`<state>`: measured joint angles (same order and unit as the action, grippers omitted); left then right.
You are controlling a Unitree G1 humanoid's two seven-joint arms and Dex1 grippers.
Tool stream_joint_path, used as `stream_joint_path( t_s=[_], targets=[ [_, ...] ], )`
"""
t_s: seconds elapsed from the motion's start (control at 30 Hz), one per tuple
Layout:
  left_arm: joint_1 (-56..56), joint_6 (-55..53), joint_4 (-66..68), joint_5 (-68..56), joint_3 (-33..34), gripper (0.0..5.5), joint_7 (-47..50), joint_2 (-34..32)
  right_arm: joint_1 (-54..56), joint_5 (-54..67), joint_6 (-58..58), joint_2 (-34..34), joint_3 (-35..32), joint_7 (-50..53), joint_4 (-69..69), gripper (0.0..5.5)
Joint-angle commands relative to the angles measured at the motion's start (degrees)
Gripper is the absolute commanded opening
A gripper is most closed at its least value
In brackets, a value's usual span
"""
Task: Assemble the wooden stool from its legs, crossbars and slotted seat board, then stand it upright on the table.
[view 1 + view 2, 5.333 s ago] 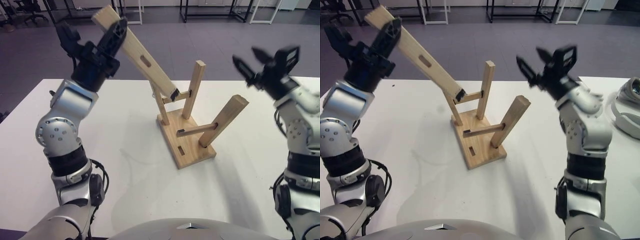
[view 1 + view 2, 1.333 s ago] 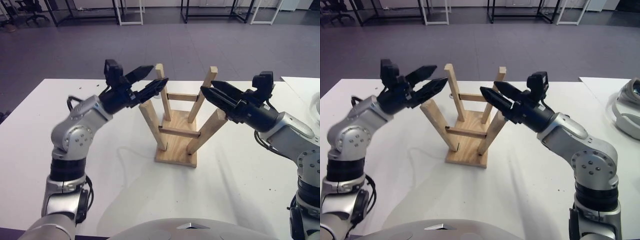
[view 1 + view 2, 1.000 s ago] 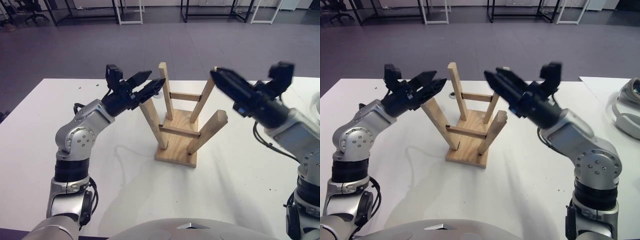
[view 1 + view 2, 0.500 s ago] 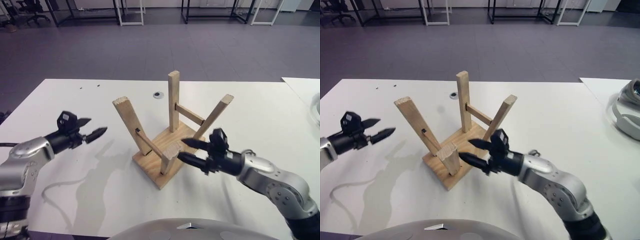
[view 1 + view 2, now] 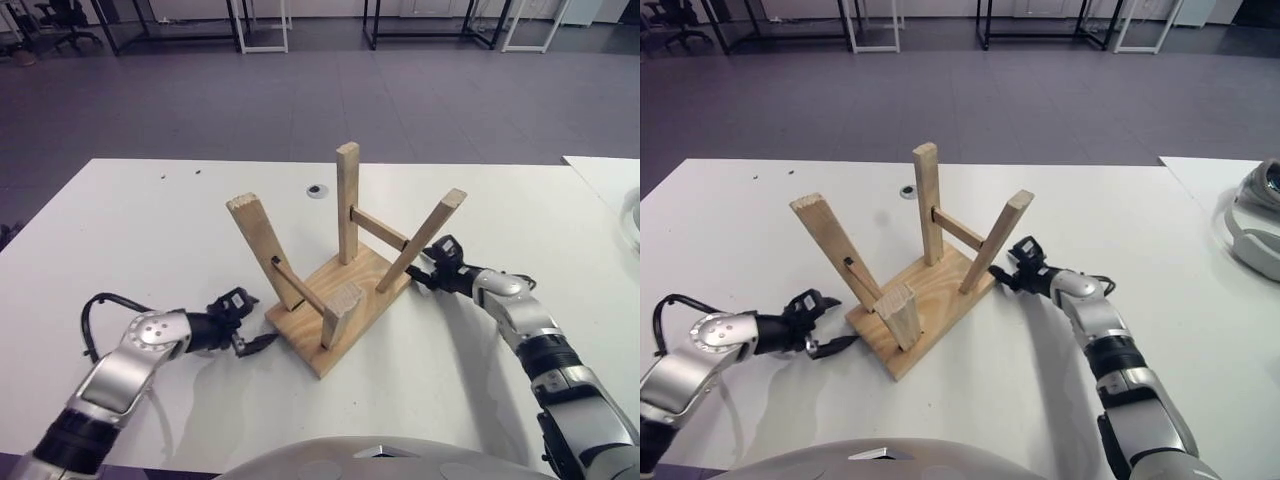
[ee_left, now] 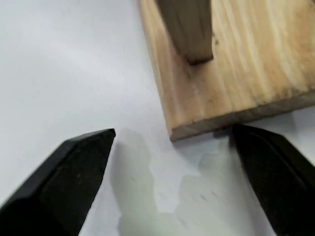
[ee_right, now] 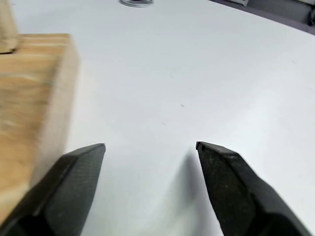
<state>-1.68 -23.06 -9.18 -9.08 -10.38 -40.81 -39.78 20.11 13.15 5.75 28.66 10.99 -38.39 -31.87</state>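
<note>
The wooden stool [image 5: 345, 275] stands upside down on the white table [image 5: 150, 230], seat board flat and legs pointing up. Two crossbars [image 5: 378, 228] join the legs in pairs. My left gripper [image 5: 250, 340] lies low on the table at the board's near left corner. In the left wrist view its open fingers [image 6: 64, 187] straddle that corner of the seat board [image 6: 236, 73], with a leg [image 6: 189, 29] just beyond. My right gripper [image 5: 420, 275] sits low at the board's right corner, by the foot of the right leg [image 5: 425, 240]. It is open, with the board's edge [image 7: 29, 98] beside one finger [image 7: 64, 191].
A small dark ring [image 5: 317, 190] lies on the table behind the stool. A white headset-like object [image 5: 1255, 220] rests at the right edge. A black cable [image 5: 100, 310] loops beside my left arm. Bare table spreads to the left and the front.
My left gripper has come in from the left and dropped to the board's near left corner. My right gripper has dropped to the stool's right corner. The stool has been turned.
</note>
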Motion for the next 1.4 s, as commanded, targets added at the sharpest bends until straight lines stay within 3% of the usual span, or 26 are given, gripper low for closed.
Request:
stream_joint_path(
  t_s=[0.03,0.13,0.3,0.37,0.47,0.57,0.77,0.93,1.1,1.3,1.4],
  targets=[
    [3.20,1.45,9.81,2.30,2.71,4.40,10.41,8.88,-11.02,3.25,2.56,1.82,-1.73,-6.43,11.87,3.47],
    [2.05,5.43,9.33,-0.96,6.41,4.40,12.77,13.28,-17.74,5.96,6.71,3.11,-7.39,-2.66,23.91,3.47],
    [-7.88,9.54,4.75,2.50,14.52,4.40,14.77,8.07,-27.40,2.52,13.80,1.11,-12.42,9.94,38.06,3.47],
    [-13.14,8.06,-0.49,2.89,14.08,4.40,14.29,7.76,-31.33,1.89,15.92,1.20,-12.16,11.26,42.52,3.47],
    [-17.68,3.82,-8.60,2.16,7.77,4.40,13.94,11.37,-32.12,1.63,18.05,-0.86,-10.63,12.38,44.80,3.47],
    [-14.51,2.71,-8.32,3.99,3.00,4.40,15.92,15.43,-30.63,2.04,20.02,-3.54,-7.63,12.73,47.13,3.47],
    [-13.10,-5.63,-16.83,-0.92,1.87,4.40,17.17,19.73,-30.18,5.18,25.94,-5.35,-6.78,12.92,54.45,3.47],
    [-8.79,-21.90,-36.30,-8.59,6.44,4.40,13.51,13.55,-25.13,12.29,45.73,-1.27,-12.01,13.67,70.01,3.47],
    [-0.30,-32.71,-42.27,-15.90,15.94,4.40,11.53,8.37,-16.07,22.96,58.43,0.83,-20.53,11.61,79.73,3.47],
    [-7.77,-29.03,-35.64,-12.59,17.32,4.40,7.25,1.22,-20.21,18.49,57.29,7.32,-19.11,10.24,77.18,3.47],
    [-7.80,-23.80,-28.84,-10.21,22.16,4.40,3.88,-4.02,-22.15,13.11,49.98,16.59,-22.24,5.31,70.13,3.47]
  ],
)
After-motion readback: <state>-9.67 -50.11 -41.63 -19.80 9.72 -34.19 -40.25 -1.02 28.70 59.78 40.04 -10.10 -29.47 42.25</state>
